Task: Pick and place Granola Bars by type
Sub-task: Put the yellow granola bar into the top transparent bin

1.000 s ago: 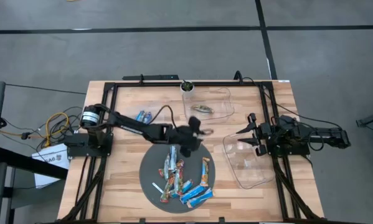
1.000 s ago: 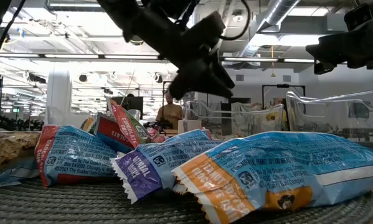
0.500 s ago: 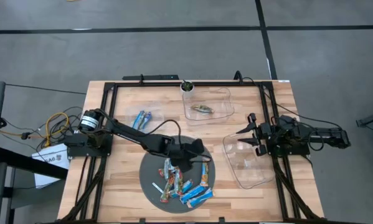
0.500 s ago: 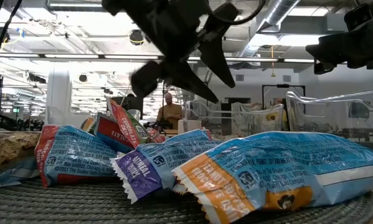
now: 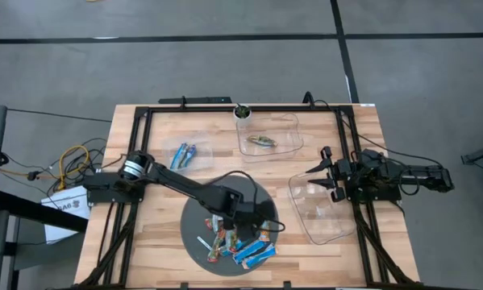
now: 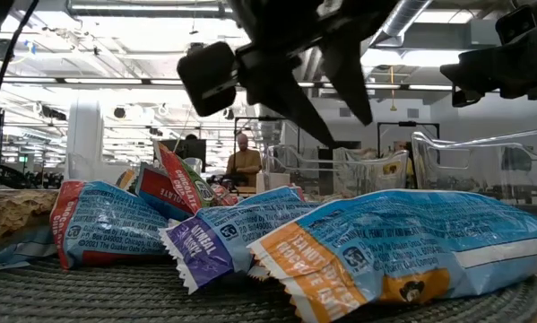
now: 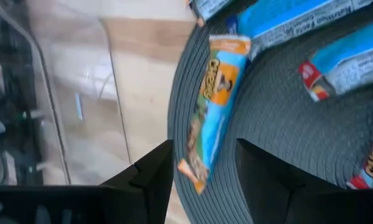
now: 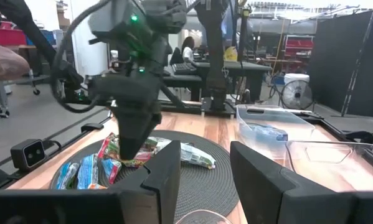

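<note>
Several granola bars [image 5: 229, 240] lie heaped on a round dark mat [image 5: 194, 211], in blue-and-white, bright blue and multicoloured wrappers. My left gripper [image 5: 261, 224] hangs open above the mat's right part, pointing steeply down. In the left wrist view its fingers [image 7: 155, 174] stand either side of a blue-and-orange bar [image 7: 212, 112] that lies flat at the mat's rim, below them and apart. The low view shows the open left gripper [image 6: 347, 133] above the bars [image 6: 394, 242]. My right gripper [image 5: 325, 182] waits open at the table's right side; its gap [image 8: 202, 180] holds nothing.
A clear tub [image 5: 185, 153] at the far left holds two blue bars. Another clear tub [image 5: 269, 137] at the far middle holds one greenish bar. A third clear tub [image 5: 326, 213] stands right of the mat, under the right gripper. A small cup [image 5: 242, 112] stands at the far edge.
My left gripper has swung from the mat's far rim toward the table's near edge, out over the mat's right part. It has rolled about its own line and tipped steeply downward. Its fingers have stayed open. The bars have not moved.
</note>
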You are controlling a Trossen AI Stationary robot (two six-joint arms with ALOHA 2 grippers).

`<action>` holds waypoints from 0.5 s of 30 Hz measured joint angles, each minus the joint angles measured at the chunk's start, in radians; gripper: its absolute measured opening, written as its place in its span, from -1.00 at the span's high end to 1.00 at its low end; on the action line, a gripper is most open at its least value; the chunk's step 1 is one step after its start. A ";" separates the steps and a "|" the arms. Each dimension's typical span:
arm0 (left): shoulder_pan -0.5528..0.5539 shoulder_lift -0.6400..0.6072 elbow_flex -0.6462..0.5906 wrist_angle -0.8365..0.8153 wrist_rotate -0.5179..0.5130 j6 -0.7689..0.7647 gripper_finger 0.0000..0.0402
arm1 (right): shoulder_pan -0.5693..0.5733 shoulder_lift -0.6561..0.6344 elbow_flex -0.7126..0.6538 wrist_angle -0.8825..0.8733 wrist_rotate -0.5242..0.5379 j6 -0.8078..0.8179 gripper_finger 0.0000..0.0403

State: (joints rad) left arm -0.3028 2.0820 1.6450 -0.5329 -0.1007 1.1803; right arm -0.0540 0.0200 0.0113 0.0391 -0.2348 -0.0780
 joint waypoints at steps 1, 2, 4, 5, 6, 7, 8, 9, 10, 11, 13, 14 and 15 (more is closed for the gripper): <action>-0.004 0.014 0.018 -0.007 0.000 0.010 0.19 | 0.000 0.000 0.000 -0.001 0.000 0.000 0.34; -0.005 0.031 0.037 -0.010 0.001 0.024 0.19 | 0.000 0.000 0.000 -0.001 0.000 0.000 0.34; -0.008 0.055 0.068 -0.020 0.000 0.043 0.19 | 0.000 0.000 0.000 -0.002 0.000 0.000 0.34; -0.009 0.067 0.083 -0.027 0.001 0.051 0.19 | 0.000 0.000 0.000 -0.001 0.000 0.000 0.34; -0.009 0.079 0.099 -0.018 0.001 0.061 0.19 | 0.000 0.000 0.000 -0.001 0.000 0.000 0.33; -0.010 0.087 0.107 -0.014 0.000 0.070 0.19 | 0.000 0.000 0.000 -0.001 0.000 0.000 0.33; -0.011 0.097 0.115 -0.019 0.000 0.077 0.19 | 0.000 0.000 0.000 -0.001 0.000 0.000 0.33; -0.011 0.109 0.123 -0.028 -0.001 0.085 0.19 | 0.000 0.000 0.000 -0.002 0.000 0.000 0.33; -0.011 0.117 0.127 -0.030 -0.006 0.096 0.19 | 0.000 0.000 0.000 -0.001 0.000 0.000 0.34; -0.011 0.124 0.127 -0.031 -0.010 0.108 0.19 | 0.000 0.000 0.000 -0.001 0.000 0.000 0.34; -0.011 0.137 0.129 -0.012 -0.023 0.132 0.19 | 0.000 0.000 0.000 -0.002 0.000 0.000 0.34; -0.009 0.143 0.129 -0.008 -0.029 0.139 0.19 | 0.000 -0.001 0.000 0.001 0.000 0.000 0.34; -0.008 0.147 0.129 -0.010 -0.029 0.143 0.19 | 0.000 -0.001 0.000 0.003 0.000 0.000 0.34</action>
State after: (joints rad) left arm -0.3104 2.2294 1.7744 -0.5429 -0.1294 1.3229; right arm -0.0540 0.0193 0.0113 0.0417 -0.2351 -0.0777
